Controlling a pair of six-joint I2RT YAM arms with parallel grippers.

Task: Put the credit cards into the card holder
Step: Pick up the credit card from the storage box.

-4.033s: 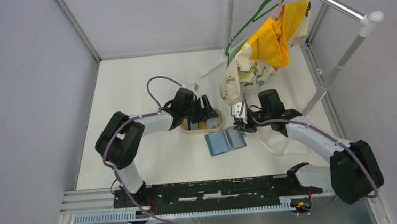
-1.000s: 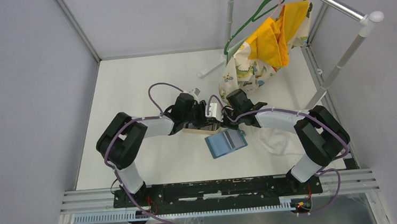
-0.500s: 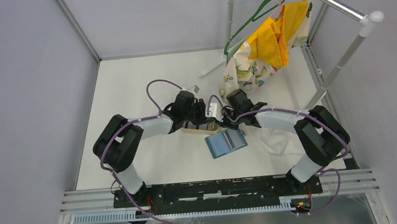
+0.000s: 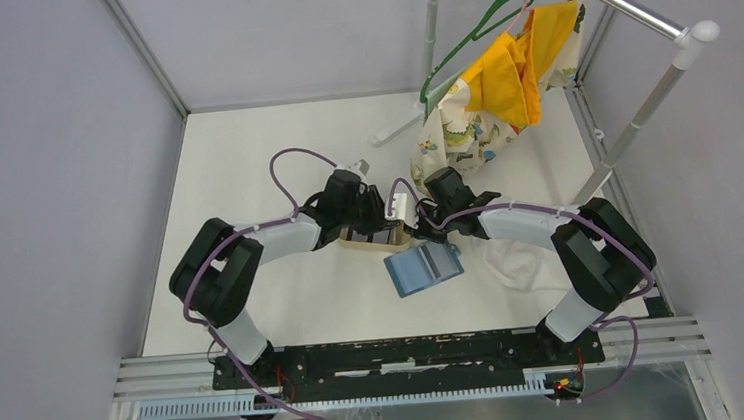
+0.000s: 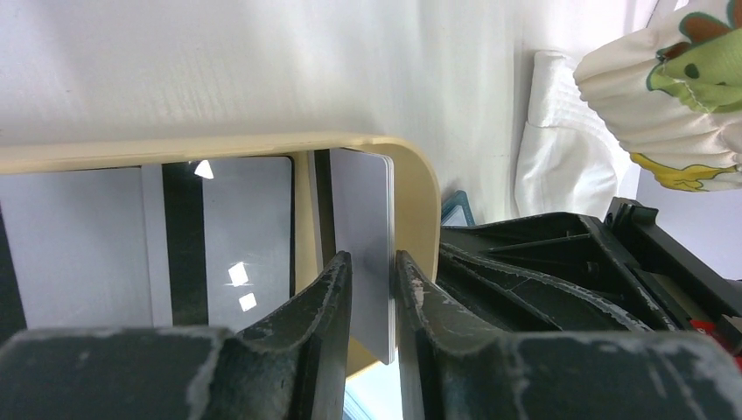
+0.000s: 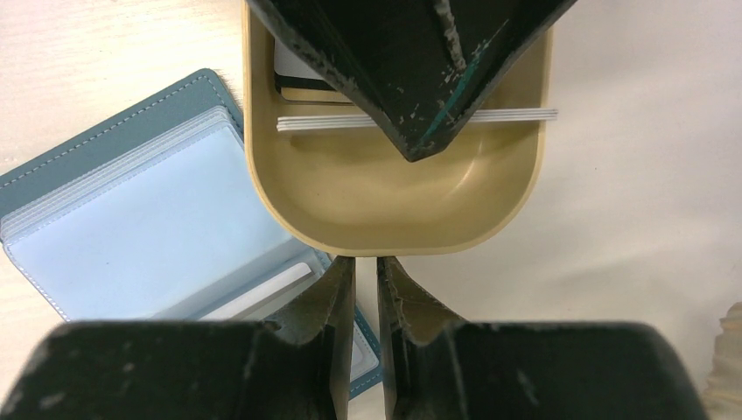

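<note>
Several pale credit cards [image 5: 372, 219] stand on edge as a thin stack inside the tan tray [image 5: 262, 143], and my left gripper [image 5: 374, 271] is opening around that stack. More cards [image 5: 219, 236], pale with black stripes, lie flat in the tray. From the right wrist view the stack [image 6: 324, 122] shows as a white line under the left gripper [image 6: 411, 96]. The blue card holder [image 6: 114, 236] lies open beside the tray [image 6: 411, 219], with one pale card [image 6: 262, 293] in a clear sleeve. My right gripper [image 6: 357, 262] is shut, empty, its tips against the tray's near wall. Overhead, both grippers [image 4: 386, 221] [image 4: 411, 225] meet above the tray.
A clothes rack [image 4: 633, 9] stands at the back right with a green hanger and yellow and printed garments [image 4: 507, 69]. A white cloth [image 4: 522, 258] lies right of the card holder. Printed fabric [image 5: 674, 96] hangs close beyond the tray.
The left jaws are opening around the standing stack of cards. Both arms stay at the tray; the right arm came over from the right several seconds ago.
</note>
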